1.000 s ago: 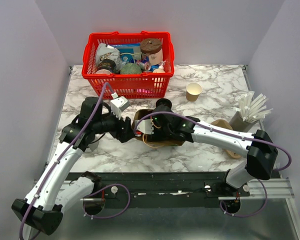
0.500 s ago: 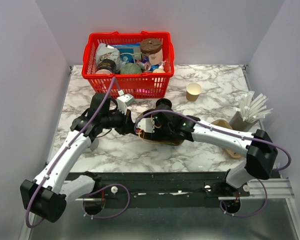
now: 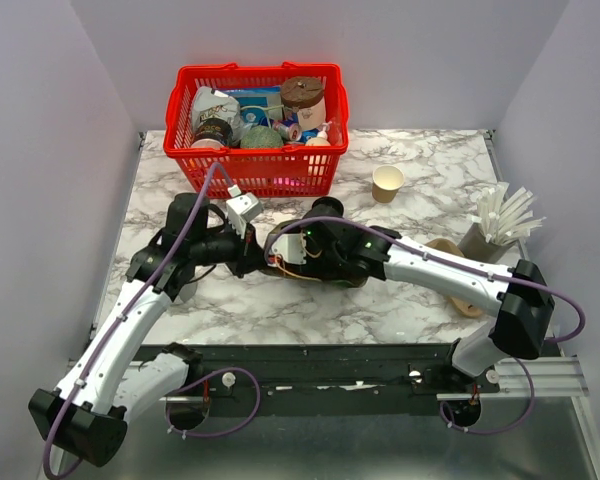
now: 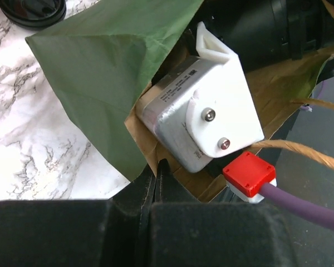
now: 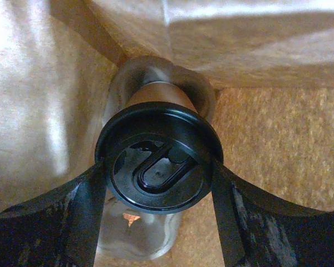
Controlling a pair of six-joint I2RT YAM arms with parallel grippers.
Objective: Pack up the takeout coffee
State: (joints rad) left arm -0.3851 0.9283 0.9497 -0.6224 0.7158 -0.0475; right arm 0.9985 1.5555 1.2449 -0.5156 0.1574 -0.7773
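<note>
A small tan cup with a white rim stands open on the marble at the back right, apart from both arms. A brown paper bag (image 3: 310,275) with a green outside (image 4: 111,72) stands upright at the table's middle. My left gripper (image 4: 156,173) is shut on the bag's mouth edge. My right gripper (image 5: 157,167) reaches inside the bag. Its fingers (image 5: 86,211) press both sides of the takeout coffee, a brown cup with a black lid (image 5: 156,161). In the top view that cup is hidden by the bag and arm.
A red basket (image 3: 255,68) full of groceries stands at the back. A grey holder of white straws (image 3: 500,222) and a brown pulp carrier (image 3: 458,268) sit at the right. A loose black lid (image 4: 30,10) lies behind the bag. The right wrist camera (image 4: 206,111) fills the bag's mouth.
My left gripper has gone from open to shut on the bag's edge after shifting along the bag's left side. The right arm has stayed nearly still.
</note>
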